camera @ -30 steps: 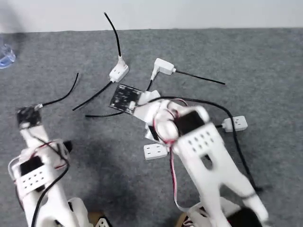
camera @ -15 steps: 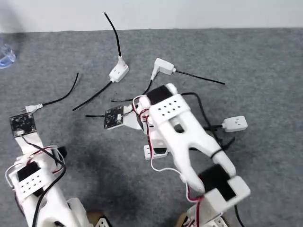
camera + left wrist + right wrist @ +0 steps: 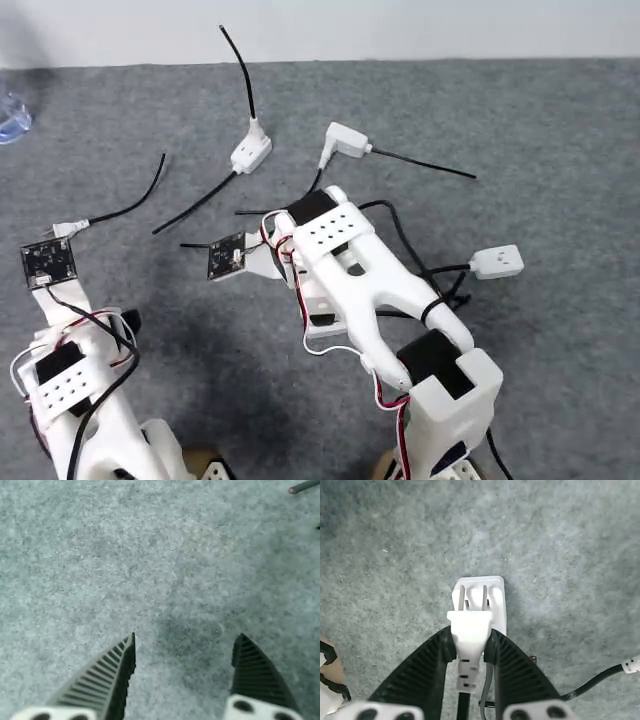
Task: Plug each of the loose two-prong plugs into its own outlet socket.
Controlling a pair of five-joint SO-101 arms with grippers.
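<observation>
In the right wrist view my right gripper [image 3: 470, 639] is shut on a white two-prong plug [image 3: 469, 626]. Its prongs point at a white outlet socket [image 3: 492, 592] lying on the grey carpet just past them. From above, the right arm [image 3: 340, 255] covers that socket [image 3: 322, 321] almost entirely. My left gripper [image 3: 187, 639] is open over bare carpet, holding nothing. Another small white plug [image 3: 66, 229] on a black cable lies beside the left arm [image 3: 60, 330].
Three more white socket blocks on black cables lie on the carpet: one at the back [image 3: 251, 153], one beside it [image 3: 345, 140], one to the right [image 3: 497, 262]. Black cables cross the middle. A clear blue object [image 3: 12, 115] sits at the far left edge.
The right arm has lowered, bringing its wrist down over the socket in the middle. The left arm shifted slightly.
</observation>
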